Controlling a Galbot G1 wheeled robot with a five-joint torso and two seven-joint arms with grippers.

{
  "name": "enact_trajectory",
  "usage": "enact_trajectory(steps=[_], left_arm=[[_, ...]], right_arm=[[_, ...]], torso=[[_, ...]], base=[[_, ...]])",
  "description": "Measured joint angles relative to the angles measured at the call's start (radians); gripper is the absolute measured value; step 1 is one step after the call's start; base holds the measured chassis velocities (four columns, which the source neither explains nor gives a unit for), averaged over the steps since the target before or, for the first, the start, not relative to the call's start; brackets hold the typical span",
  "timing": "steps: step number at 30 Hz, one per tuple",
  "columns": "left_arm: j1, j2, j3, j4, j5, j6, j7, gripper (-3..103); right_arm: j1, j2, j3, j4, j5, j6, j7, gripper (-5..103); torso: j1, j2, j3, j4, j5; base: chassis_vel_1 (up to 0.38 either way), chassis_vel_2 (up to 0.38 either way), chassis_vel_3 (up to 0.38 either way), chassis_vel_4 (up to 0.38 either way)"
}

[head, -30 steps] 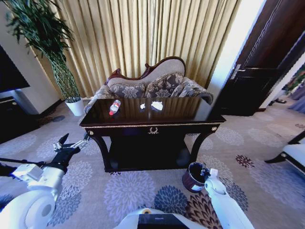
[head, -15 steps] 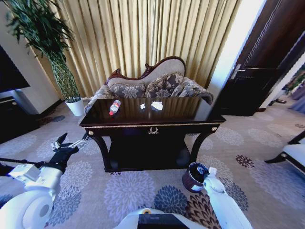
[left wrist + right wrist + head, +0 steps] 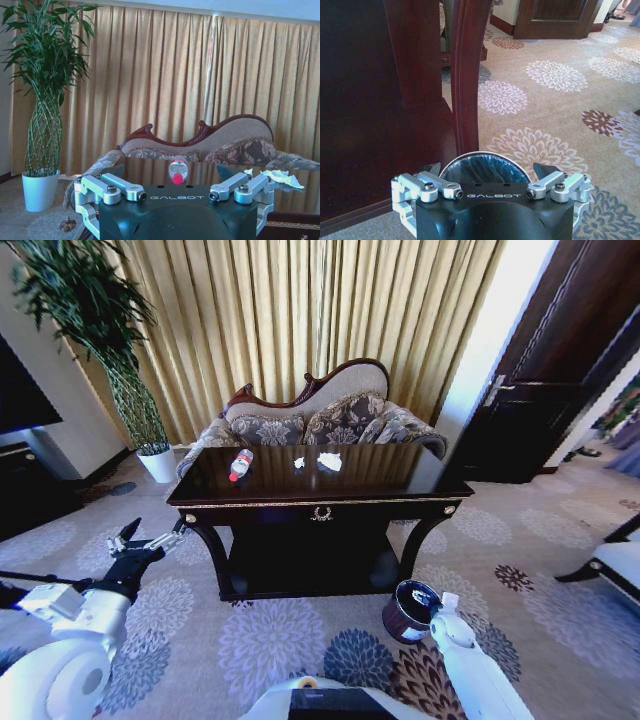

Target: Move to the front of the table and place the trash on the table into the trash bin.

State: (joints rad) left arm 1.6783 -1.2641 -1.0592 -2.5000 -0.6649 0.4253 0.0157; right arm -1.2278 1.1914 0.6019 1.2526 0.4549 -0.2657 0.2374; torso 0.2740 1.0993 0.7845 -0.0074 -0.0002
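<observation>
The dark glossy table (image 3: 385, 470) stands straight ahead, in front of a sofa. On its top lie a clear bottle (image 3: 240, 464) with a red label and two crumpled white paper scraps (image 3: 299, 463) (image 3: 329, 461). The dark round trash bin (image 3: 410, 610) sits on the carpet by the table's front right leg. My right gripper (image 3: 432, 604) hangs open just above the bin (image 3: 485, 170), close to the table leg (image 3: 465, 75). My left gripper (image 3: 155, 534) is open and empty, above table height, off the table's left front corner. It faces the bottle (image 3: 176, 170) and a scrap (image 3: 282, 177).
A tall plant in a white pot (image 3: 158, 462) stands at the back left, with a dark cabinet (image 3: 30, 480) farther left. A sofa (image 3: 320, 420) backs the table, and a dark door (image 3: 540, 410) is at the right. A chair's edge (image 3: 615, 565) juts in at far right. Open carpet lies before the table.
</observation>
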Motion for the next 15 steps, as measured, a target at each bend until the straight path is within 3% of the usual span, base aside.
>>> enact_trajectory(steps=[10,15], left_arm=[[0.001,0.002,-0.002,0.0,-0.001,-0.001,0.0,100],[-0.001,0.003,-0.001,0.0,-0.001,-0.002,0.0,100]], right_arm=[[-0.005,0.0,0.006,0.008,0.005,-0.001,0.0,100],[-0.027,-0.001,0.02,0.091,0.036,-0.001,-0.01,100]], torso=[[0.0,0.0,0.0,-0.0001,0.0001],[0.0,0.0,0.0,-0.0003,0.0002]], base=[[0.0,0.0,0.0,0.0],[0.0,0.0,0.0,0.0]])
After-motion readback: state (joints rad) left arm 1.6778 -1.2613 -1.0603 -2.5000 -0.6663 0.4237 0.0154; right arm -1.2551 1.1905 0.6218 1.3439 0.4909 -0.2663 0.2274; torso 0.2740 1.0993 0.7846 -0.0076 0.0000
